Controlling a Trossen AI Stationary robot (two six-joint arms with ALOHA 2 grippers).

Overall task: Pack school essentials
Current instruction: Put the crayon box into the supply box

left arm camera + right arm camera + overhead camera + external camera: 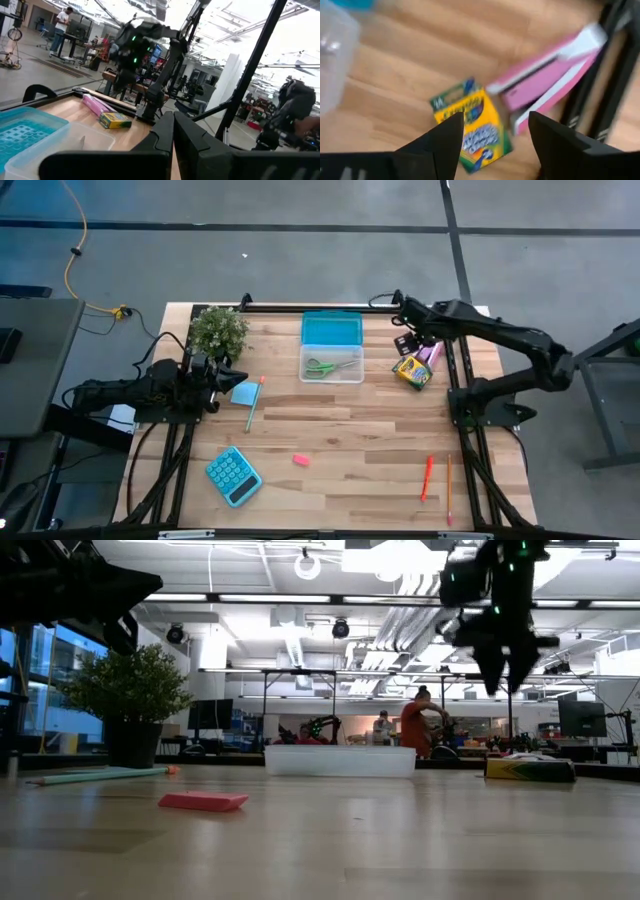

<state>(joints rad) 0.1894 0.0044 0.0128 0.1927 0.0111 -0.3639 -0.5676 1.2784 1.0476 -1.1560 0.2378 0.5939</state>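
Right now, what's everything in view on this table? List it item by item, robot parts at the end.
box: 1, clear, back middle, scissors inside
lid: 1, teal, just behind the box
scissors: 1, green handles, in the box
crayon box: 1, yellow, right of the box
packet: 1, pink and white, touching the crayon box
plant: 1, green, back left
note pad: 1, light blue, left side
teal pen: 1, beside the note pad
calculator: 1, teal, front left
eraser: 1, pink, front middle
red pen: 1, front right
pencil: 1, thin, right of the red pen
left pincer: shut, by the note pad
right pincer: open, above the crayon box
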